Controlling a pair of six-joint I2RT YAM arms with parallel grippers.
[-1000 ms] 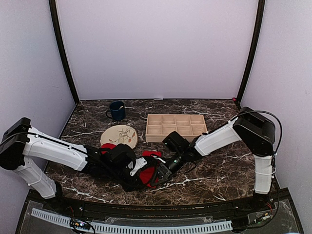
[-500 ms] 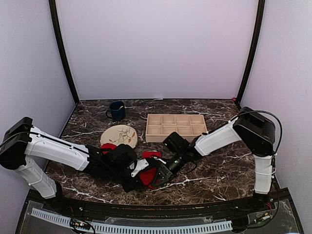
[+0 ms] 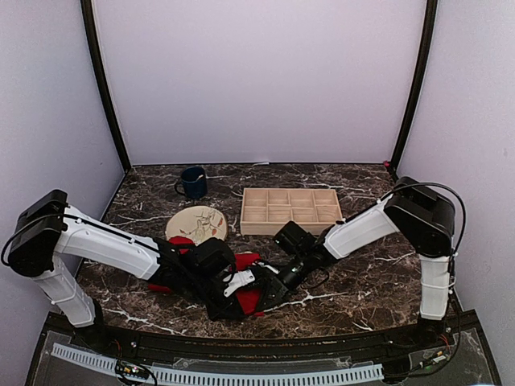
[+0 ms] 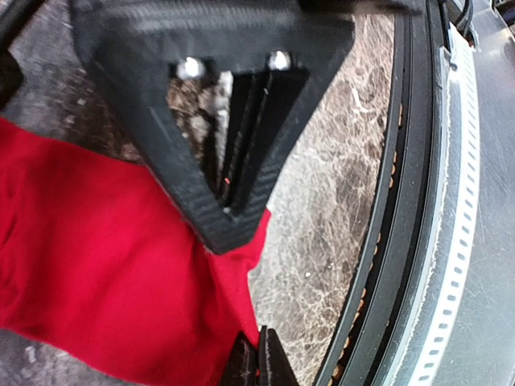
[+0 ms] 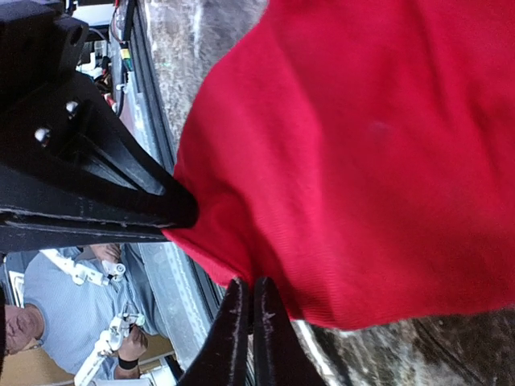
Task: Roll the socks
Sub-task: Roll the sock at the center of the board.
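Left arm, right arm low; jaws on socks

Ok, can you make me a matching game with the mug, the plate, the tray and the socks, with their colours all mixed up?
Things:
1. mug
2. plate
3. tray
4. socks

Colours:
A. bright red
B. pale wood
C. dark blue
D. beige with a pattern

Pairs: 1-C, 2-D, 3-B, 4-A
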